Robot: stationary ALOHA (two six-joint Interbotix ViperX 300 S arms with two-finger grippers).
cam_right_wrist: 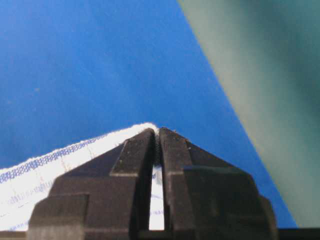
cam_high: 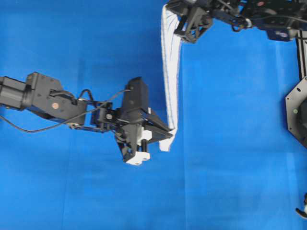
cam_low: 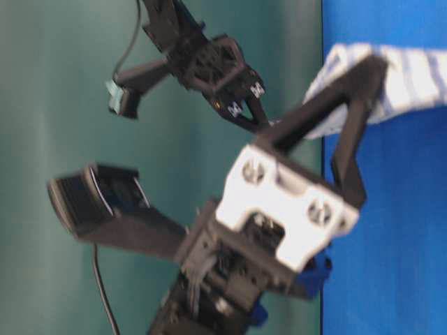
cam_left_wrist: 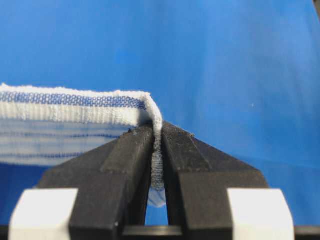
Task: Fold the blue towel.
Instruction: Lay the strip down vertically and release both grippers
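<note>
The blue towel (cam_high: 171,72), white with thin blue stripes, hangs stretched in a narrow band between my two grippers above the blue table covering. My left gripper (cam_high: 169,134) is shut on its near corner; in the left wrist view the hem (cam_left_wrist: 75,102) runs off to the left from my left gripper (cam_left_wrist: 157,132). My right gripper (cam_high: 176,10) is shut on the far corner at the top of the overhead view. The right wrist view shows white cloth (cam_right_wrist: 30,175) pinched in my right gripper (cam_right_wrist: 157,132). In the table-level view the towel (cam_low: 412,77) is held up by the left fingers (cam_low: 349,91).
The blue table covering (cam_high: 230,167) spreads under everything. A dark green wall (cam_right_wrist: 270,90) lies beyond its far edge. A black arm base (cam_high: 297,110) stands at the right edge of the overhead view.
</note>
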